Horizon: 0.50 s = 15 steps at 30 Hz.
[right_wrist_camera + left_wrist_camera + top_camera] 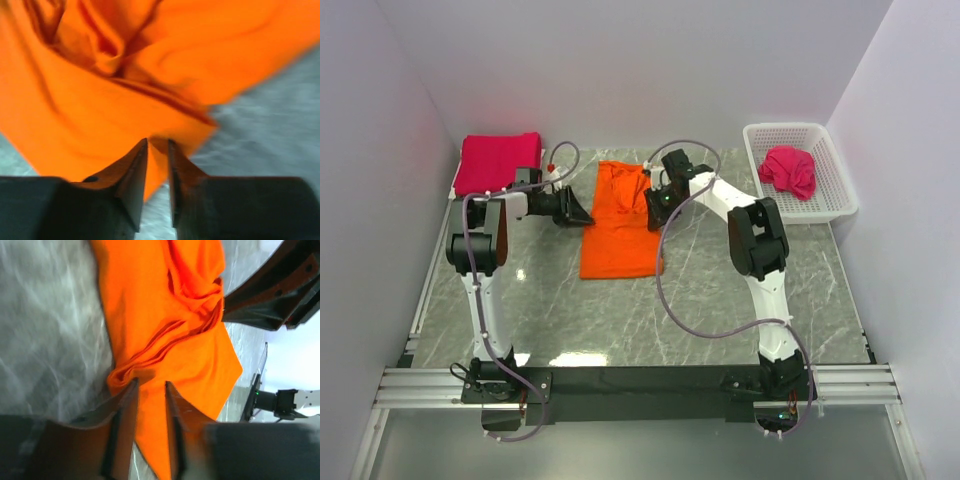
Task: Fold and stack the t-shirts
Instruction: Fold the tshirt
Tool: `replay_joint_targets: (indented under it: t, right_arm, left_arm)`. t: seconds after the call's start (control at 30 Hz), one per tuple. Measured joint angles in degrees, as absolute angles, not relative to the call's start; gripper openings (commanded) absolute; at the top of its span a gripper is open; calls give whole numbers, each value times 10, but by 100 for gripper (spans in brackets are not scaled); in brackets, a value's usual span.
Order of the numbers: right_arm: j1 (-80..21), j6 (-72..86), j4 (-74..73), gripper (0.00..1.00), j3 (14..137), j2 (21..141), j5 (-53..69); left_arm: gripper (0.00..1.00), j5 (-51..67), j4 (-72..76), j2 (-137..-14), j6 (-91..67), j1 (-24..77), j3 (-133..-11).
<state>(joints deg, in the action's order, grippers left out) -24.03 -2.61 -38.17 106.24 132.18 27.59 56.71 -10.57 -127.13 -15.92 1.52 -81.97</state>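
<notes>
Hands first: the left hand has its fingers drawn nearly together, with a gathered edge of the orange t-shirt just released beneath them. Pleats of cloth run away from the tips. The right hand is likewise closed to a narrow slit, opening just above an edge of the same shirt. It holds no cloth.

In the top view the two hands face each other across the far half of the shirt, left hand on its left edge and right hand on its right edge. The cloth between them is bunched and creased. The near half lies flat as a long panel on the counter, roughly midway between the arms.

Further out, a folded crimson-pink t-shirt rests at the far left corner, well apart from the work. A crumpled crimson-pink t-shirt sits inside the basket at the far right.

Assessment: the step in hand appears to be a fold of the orange shirt, with both edges just let go.

Requirement for the next move: grip and lift both edges together and evenly, keep the cloth taut between the hands, and lay the far half squarely over the near half. The shallow right-side grip may slip, and uneven travel would skew the fold.
</notes>
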Motion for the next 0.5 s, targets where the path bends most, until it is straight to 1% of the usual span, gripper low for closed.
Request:
replay_joint_targets:
  t: [0.07,0.13,0.2,0.3,0.47,0.5]
  right_arm:
    - [-232,-40,-384,39,1075,1323,261]
    - [-228,-58,-386,42,1073,1312,259]
    - [-229,-83,-377,45,1025,1275,262]
    - [-234,-126,-370,48,899,1165,257]
    - [-270,-224,-303,51,693,925,222]
    - [-286,-246,-282,51,662,889,210]
  left_arm:
    - [39,568,-83,-1269,-168,15,-821]
    - [45,568,-81,-1259,-156,12,-821]
    - [49,567,-95,-1226,-105,9,-809]
    - [51,563,-152,-1121,27,2,-764]
    - [53,556,-227,-900,301,-2,-650]
    - [57,555,-241,-869,350,-1,-625]
